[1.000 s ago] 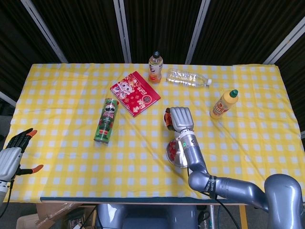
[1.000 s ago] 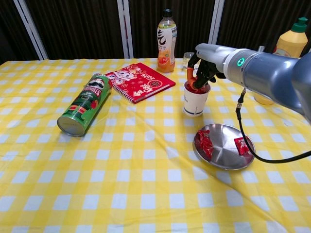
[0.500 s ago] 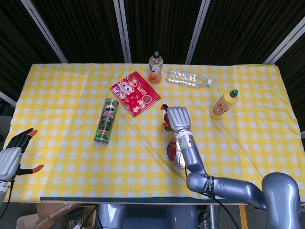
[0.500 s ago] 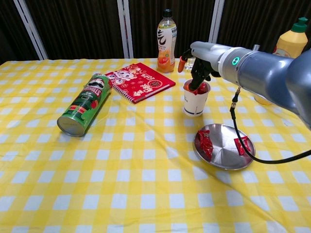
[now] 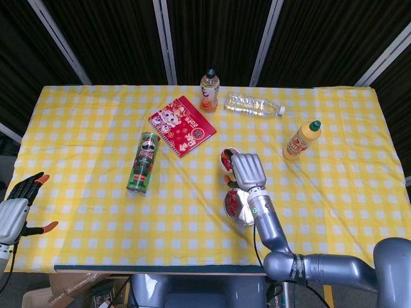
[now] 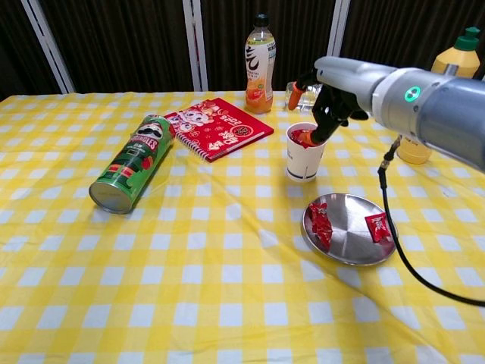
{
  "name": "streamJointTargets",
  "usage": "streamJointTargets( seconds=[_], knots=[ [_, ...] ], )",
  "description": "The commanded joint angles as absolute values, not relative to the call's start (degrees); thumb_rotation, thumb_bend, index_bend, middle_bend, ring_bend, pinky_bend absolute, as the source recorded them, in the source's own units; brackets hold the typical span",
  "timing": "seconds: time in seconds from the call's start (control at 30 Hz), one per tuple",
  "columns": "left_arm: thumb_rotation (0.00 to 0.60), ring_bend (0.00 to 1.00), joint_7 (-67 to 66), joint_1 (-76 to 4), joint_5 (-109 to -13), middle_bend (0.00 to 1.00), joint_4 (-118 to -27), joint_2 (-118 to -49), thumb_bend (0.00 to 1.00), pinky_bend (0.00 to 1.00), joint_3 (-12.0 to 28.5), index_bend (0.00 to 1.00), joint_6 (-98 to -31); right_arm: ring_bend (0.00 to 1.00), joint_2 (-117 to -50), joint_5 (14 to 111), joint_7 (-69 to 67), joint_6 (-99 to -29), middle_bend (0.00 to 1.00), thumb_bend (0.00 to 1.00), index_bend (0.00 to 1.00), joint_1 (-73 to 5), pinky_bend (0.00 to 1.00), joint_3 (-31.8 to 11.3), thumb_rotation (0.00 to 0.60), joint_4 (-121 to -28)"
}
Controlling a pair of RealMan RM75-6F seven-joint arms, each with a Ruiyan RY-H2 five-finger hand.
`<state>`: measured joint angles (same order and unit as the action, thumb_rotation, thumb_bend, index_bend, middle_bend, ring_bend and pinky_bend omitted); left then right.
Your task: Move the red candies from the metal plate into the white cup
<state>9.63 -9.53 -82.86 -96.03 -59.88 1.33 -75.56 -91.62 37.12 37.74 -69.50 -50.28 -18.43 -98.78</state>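
right hand, fingers loose and holding nothing, hovers over the cup; remaining candies lie on the plate, below and nearer the robot. left hand idles far off, open.

One white cup stands on the table, with red candy showing at its mouth, though how many pieces lie inside cannot be told. One metal plate holds two groups of red candies: a cluster at its left side, whose count is unclear, and one piece at its right. There are three bottles: an orange drink, a clear one lying down, and a yellow squeeze bottle. One green chip can and one red notebook complete the count.
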Motion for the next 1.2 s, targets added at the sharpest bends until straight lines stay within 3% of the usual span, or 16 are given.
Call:
streamJointTargets(
  seconds=[0.03, 0.2, 0.5, 1.2],
  knots=[
    [0.6, 0.0, 9.6, -9.4, -83.1, 0.0, -95.9, -60.0, 0.03, 0.0, 1.3, 0.0, -75.9, 0.78, -91.7, 39.8, 38.2, -71.9, 0.78, 0.39, 0.32, -47.9, 0.88, -14.2, 0.6, -101.2],
    [0.6, 0.0, 9.6, -9.2, -83.5, 0.0, -95.6, -60.2, 0.03, 0.0, 1.4, 0.0, -76.6, 0.78, -93.1, 41.1, 37.6, -73.7, 0.78, 0.39, 0.36, -45.1, 0.88, -10.0, 0.6, -101.6],
    [0.6, 0.0, 9.8, -9.0, -84.0, 0.0, -95.1, -60.4, 0.03, 0.0, 1.2, 0.0, -77.2, 0.78, -94.8, 40.8, 36.5, -73.9, 0.78, 0.39, 0.36, -41.7, 0.88, -6.7, 0.6, -97.9],
    [0.6, 0.0, 9.2, -9.1, -84.0, 0.0, -95.5, -60.4, 0.03, 0.0, 1.3, 0.0, -77.2, 0.78, -96.2, 39.9, 38.8, -73.4, 0.78, 0.36, 0.4, -38.3, 0.88, -5.8, 0.6, -92.6]
  ],
)
